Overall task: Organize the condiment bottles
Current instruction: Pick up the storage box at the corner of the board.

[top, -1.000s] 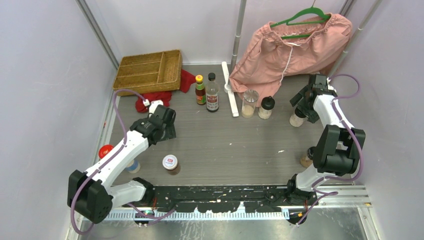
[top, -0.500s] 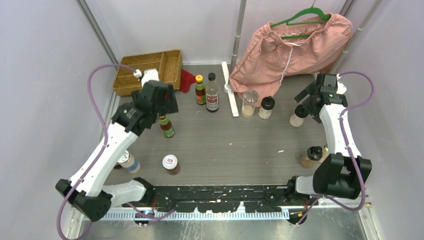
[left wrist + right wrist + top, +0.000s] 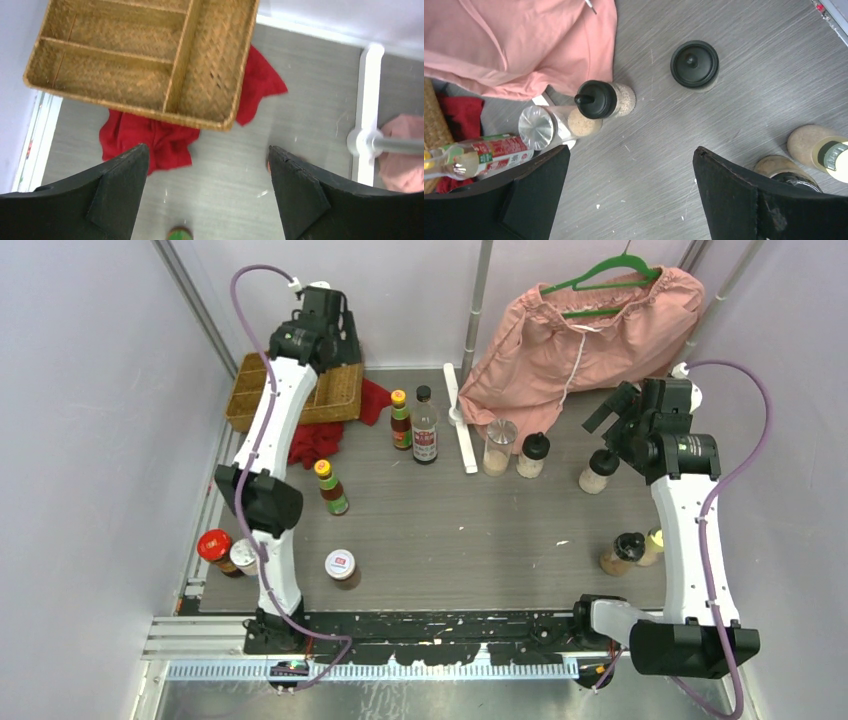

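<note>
Right jaws wide, empty. Black-lidded shaker [image 3: 694, 64] stands upright just ahead of them, toward the counter's [image 3: 470, 530] far-right corner. Left jaws, wide too, hang over the far-left corner, well apart. We'd give it to right.

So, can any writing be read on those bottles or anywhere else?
Nothing legible anywhere.
Red label on the tall black-capped clear bottle: print too small.
Red sticker on the white-lidded brown jar: blurred.
Labels on the two yellow-capped sauce bottles: too small.
</note>
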Controlling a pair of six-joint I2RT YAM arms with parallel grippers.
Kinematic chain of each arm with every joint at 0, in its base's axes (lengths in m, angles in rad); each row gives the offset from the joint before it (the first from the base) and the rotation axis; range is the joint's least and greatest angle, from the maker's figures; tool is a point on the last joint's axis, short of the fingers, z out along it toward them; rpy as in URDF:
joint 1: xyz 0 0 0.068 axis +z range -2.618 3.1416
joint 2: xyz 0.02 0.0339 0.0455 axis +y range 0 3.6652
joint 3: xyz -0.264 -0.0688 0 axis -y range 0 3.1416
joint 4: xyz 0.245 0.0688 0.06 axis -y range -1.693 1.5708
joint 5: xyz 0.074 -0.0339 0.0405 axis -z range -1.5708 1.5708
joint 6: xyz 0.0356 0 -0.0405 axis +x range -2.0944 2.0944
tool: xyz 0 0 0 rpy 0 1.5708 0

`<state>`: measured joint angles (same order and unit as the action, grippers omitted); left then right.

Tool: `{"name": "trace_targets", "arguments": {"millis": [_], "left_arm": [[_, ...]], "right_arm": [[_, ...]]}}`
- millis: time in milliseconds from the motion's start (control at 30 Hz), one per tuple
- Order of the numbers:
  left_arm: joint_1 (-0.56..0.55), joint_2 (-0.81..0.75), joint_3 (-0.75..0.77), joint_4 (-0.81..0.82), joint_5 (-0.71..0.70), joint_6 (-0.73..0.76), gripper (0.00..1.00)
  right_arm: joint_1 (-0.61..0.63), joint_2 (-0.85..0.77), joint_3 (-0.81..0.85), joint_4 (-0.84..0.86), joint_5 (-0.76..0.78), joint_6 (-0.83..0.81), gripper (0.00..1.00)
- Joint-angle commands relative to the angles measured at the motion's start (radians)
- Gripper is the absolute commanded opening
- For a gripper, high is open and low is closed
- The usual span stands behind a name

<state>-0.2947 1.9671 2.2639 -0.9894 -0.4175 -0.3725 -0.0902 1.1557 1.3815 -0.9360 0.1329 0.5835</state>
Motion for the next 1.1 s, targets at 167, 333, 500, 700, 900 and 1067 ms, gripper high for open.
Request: {"name": "trace_targets", "arguments": {"millis": [167,333,500,700,900,1067], "left_arm": [[0.242,0.187,0.148,-0.028,0.238,-0.027,0.88],[0.264,0.251,0.091,0.007,0.325,0.000,0.85],[0.263,0.268,0.004,0.032,0.350,0.032,0.82],[0.258,0.249,-0.142,0.099,0.314,0.047,0.80],[0.259,0.285,-0.129,0.112,0.284,0.070,0.74],[0.257,0.252,-0.057,0.051,0.263,0.081,0.74]], "right_arm": [[0.036,-0.031,0.005,-0.075,-0.032,-0.058,1.00],[0.059,-0.011,0.014,-0.080,-0.022,-0.061,0.99],[0.061,-0.011,-0.014,-0.070,-0.020,-0.065,1.00],[0.063,-0.022,-0.060,-0.049,-0.026,-0.061,1.00],[0.063,-0.036,-0.077,-0.049,-0.026,-0.070,1.00],[0.062,-0.046,-0.100,-0.046,-0.024,-0.075,1.00]]}}
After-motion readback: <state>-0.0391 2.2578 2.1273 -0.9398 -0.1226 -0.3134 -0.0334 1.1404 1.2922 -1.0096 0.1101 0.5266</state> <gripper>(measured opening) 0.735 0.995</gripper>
